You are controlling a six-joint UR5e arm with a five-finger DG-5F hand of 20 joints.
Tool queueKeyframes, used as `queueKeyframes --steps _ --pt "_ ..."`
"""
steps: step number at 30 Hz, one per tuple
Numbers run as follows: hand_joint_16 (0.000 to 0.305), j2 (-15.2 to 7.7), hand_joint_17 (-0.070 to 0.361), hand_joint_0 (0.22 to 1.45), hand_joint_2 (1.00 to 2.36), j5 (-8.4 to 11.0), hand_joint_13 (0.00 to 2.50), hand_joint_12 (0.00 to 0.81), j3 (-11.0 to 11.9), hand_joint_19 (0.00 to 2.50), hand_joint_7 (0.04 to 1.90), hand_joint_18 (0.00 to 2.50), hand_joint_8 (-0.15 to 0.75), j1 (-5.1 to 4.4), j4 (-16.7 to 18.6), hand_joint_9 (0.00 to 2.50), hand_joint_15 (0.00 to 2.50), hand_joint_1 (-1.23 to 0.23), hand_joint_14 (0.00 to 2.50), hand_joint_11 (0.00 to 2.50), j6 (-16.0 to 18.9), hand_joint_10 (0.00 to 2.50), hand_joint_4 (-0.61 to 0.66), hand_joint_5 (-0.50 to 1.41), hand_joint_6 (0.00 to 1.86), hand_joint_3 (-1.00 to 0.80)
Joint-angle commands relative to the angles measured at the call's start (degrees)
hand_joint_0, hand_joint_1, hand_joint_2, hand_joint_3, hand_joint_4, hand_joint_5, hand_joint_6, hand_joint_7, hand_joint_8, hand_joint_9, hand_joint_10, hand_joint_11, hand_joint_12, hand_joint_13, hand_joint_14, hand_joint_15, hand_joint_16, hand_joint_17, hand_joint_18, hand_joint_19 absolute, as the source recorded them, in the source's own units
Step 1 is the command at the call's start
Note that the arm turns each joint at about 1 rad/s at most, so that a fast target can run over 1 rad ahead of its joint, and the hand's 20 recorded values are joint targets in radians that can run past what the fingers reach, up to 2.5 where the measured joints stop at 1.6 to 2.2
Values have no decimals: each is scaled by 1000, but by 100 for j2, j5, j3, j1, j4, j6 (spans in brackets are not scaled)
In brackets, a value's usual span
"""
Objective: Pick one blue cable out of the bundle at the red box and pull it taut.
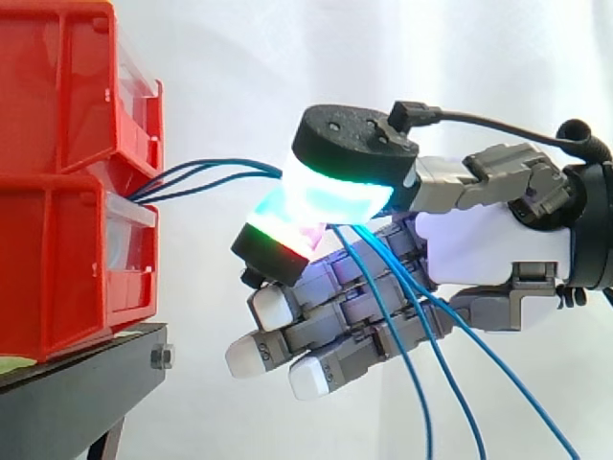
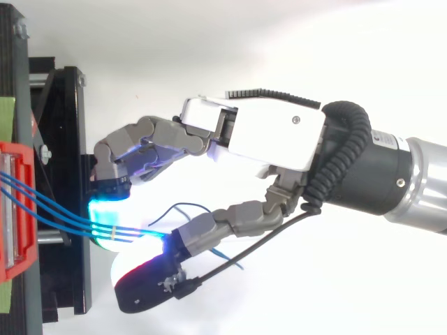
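White curtain behind; red bins [image 1: 67,278] on black stand [image 1: 77,393]. Blue cables [image 1: 206,176] run from bins into hand [image 1: 484,240], several pinched between two curled fingers [image 1: 335,187]. Grasp step, apparently; next, isolate one, draw taut.

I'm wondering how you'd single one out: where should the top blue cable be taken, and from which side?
Probably its free stretch between the red box and the hand, where the top blue cable arcs clear of the other two cables. Come from above, its open side; at the box they bunch together.
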State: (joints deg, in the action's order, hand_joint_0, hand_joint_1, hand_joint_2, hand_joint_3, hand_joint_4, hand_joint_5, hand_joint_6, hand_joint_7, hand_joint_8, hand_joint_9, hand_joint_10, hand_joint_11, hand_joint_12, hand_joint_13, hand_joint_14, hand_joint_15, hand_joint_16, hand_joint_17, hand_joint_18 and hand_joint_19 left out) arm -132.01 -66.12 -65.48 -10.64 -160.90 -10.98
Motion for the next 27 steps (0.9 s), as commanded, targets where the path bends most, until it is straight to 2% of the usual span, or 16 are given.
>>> queueKeyframes --steps 1,5,11,18,23,27 --pt "59 0 132 760 1005 2 545 433 0 300 1186 717 347 0 -3 575 184 -970 6 919 0 15 230 -261 871 -446" --pt "59 0 132 739 1000 2 546 433 0 294 1188 722 350 0 -3 565 185 -970 7 923 0 15 264 -264 870 -500" --pt "59 0 133 631 1000 2 545 437 0 310 1174 723 355 0 -3 557 188 -980 6 931 0 16 303 -265 865 -500" --pt "66 0 149 470 1000 2 550 475 0 329 1140 753 391 -9 -3 570 201 -922 5 945 0 13 346 -263 868 -500" --pt "70 0 159 426 1000 2 560 497 0 339 1117 776 417 -9 -3 591 215 -862 5 940 0 12 360 -254 867 -500" --pt "66 0 148 489 1000 -6 544 471 0 362 1149 739 408 -9 -3 628 210 -711 5 916 0 13 321 -235 854 -500"
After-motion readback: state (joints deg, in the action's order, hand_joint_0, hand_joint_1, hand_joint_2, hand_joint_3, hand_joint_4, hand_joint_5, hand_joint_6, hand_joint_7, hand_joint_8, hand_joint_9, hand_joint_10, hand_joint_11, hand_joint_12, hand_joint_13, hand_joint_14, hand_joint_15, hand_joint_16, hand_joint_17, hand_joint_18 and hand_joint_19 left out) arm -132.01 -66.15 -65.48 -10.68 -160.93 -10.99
